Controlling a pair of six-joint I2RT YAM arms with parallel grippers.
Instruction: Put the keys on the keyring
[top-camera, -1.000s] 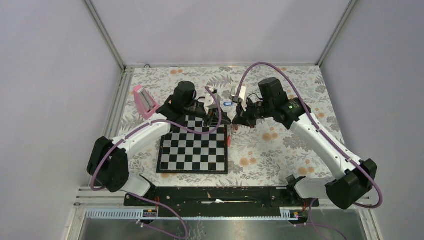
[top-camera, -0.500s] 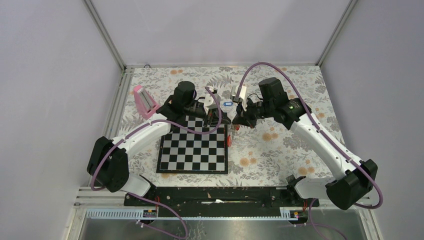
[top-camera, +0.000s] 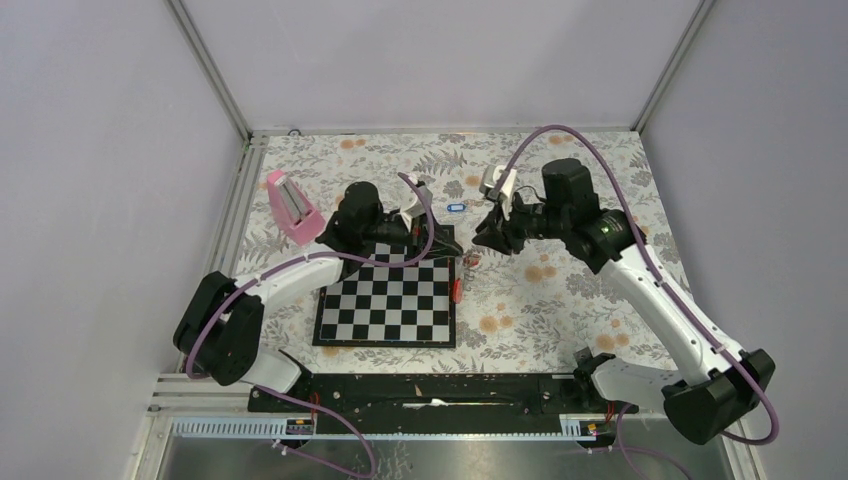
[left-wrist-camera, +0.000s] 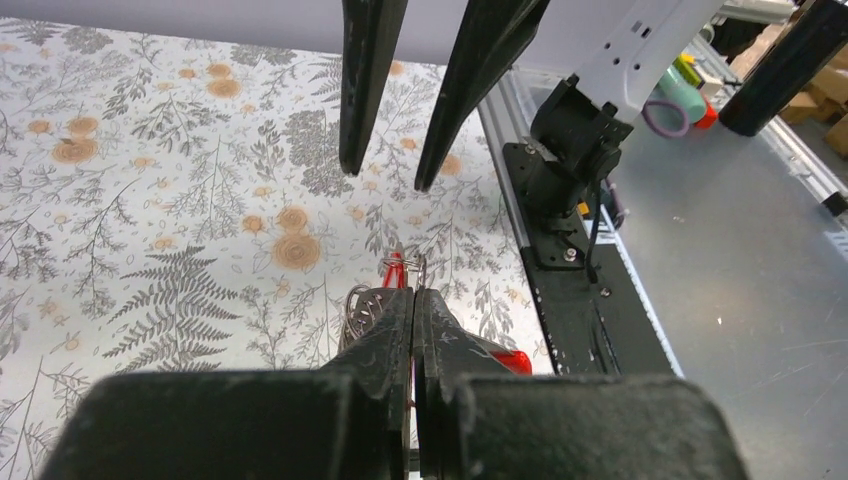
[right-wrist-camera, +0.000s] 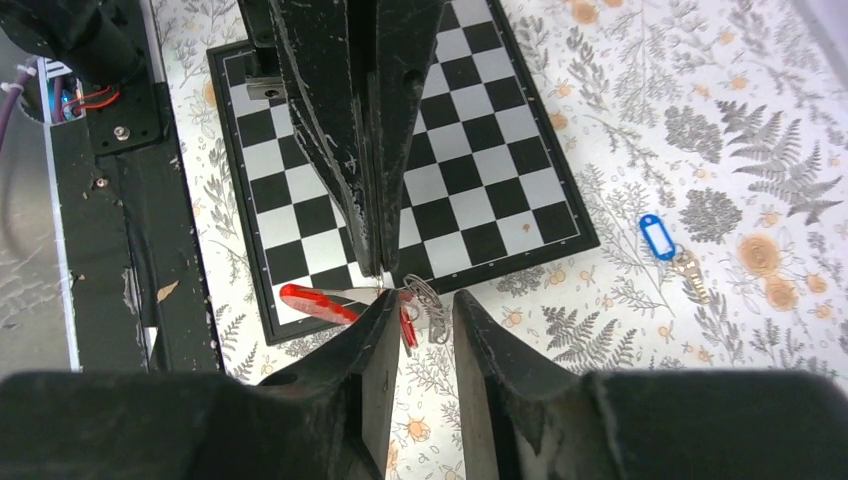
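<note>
floral table (top-camera: 560, 300): left hand (left-wrist-camera: 413, 292) pinches the keyring (right-wrist-camera: 428, 300), right hand (right-wrist-camera: 425, 296) parted opposite.

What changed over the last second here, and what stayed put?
The right gripper opened and pulled back rightward, off the keyring. The left gripper closed and shifted slightly nearer, its tip at the keyring. The blue key, chessboard and pink block did not move.

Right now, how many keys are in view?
2. The blue-tagged key lies alone on the floral cloth beyond the chessboard. The red-tagged key hangs by the ring at the left gripper's tips, partly hidden behind the right gripper. No others seen.
</note>
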